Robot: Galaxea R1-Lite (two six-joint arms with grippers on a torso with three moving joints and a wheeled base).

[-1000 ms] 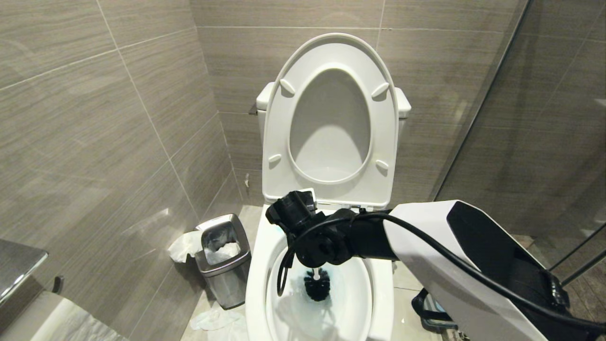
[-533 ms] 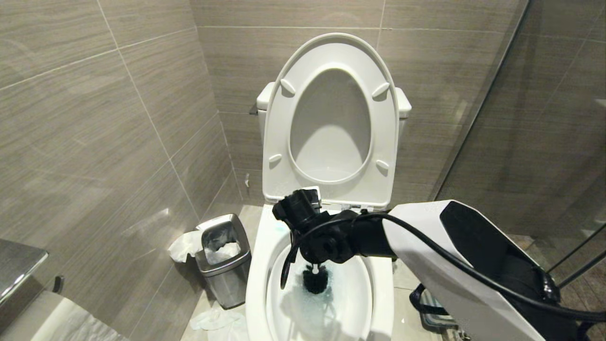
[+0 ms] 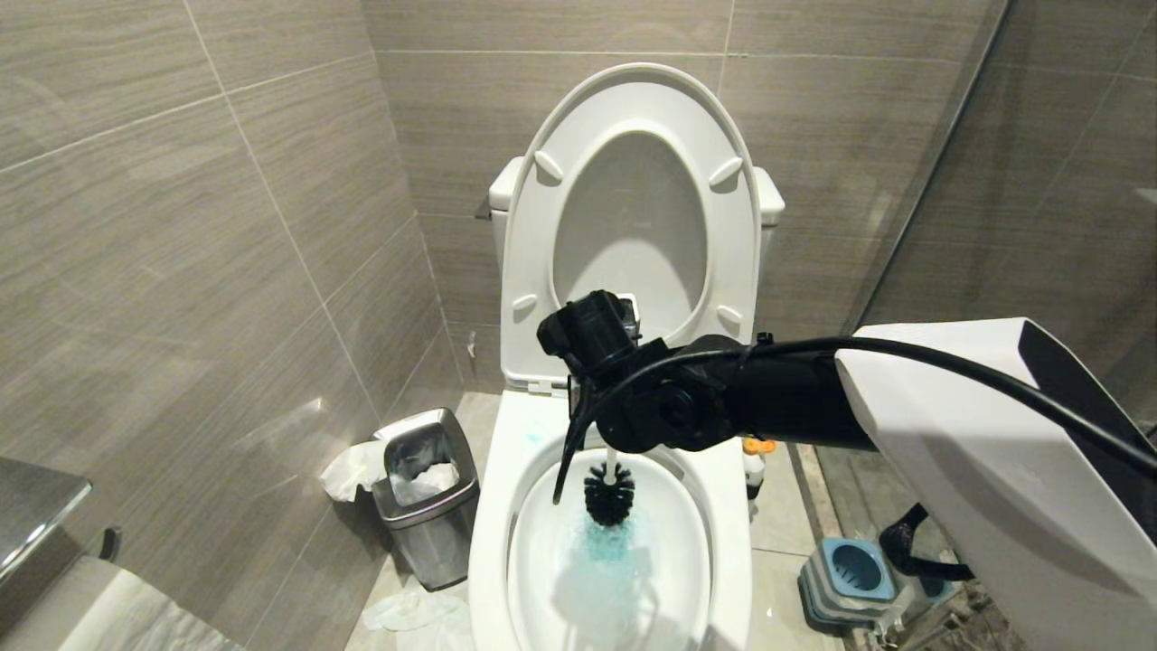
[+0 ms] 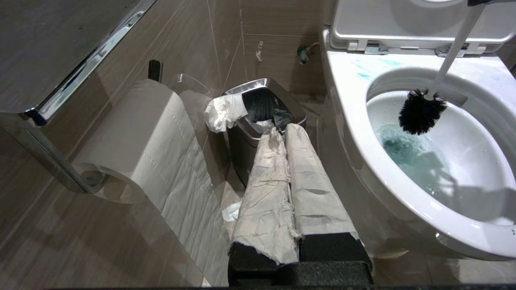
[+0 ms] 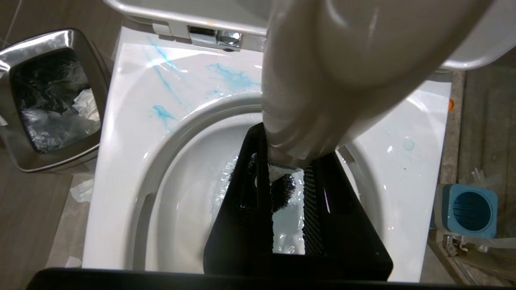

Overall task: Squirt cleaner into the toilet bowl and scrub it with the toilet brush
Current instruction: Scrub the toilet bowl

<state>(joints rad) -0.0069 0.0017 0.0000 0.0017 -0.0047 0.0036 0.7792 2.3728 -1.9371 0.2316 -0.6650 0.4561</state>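
Toilet bowl (image 3: 723, 542) at lower centre of the head view, seat and lid raised against the tank, blue-tinted foamy water pooled in the basin and blue streaks of cleaner across the rim at upper left of the right wrist view: squirting step judged done. Right arm entering from the right edge of the head view, right gripper (image 5: 288, 189) pinching the white handle of the toilet brush (image 3: 608, 493), handle pressed between the two black fingers. Black bristle head hanging over the blue water, near the back wall of the basin, apparently just above the surface and not against the ceramic in the left wrist view. Scrubbing judged underway or close to its end; possibly more strokes left, then return of the brush to the blue-grey holder (image 3: 854, 568) on the floor at lower right. Steel waste bin (image 3: 427, 493) with crumpled paper at lower left, beside the bowl. Left gripper (image 4: 288, 189) parked low beside the bowl, paper-wrapped fingers pressed together, holding nothing. Cleaner bottle not surely identifiable; only a small orange-capped item (image 3: 756, 457) beside the bowl, at centre right.
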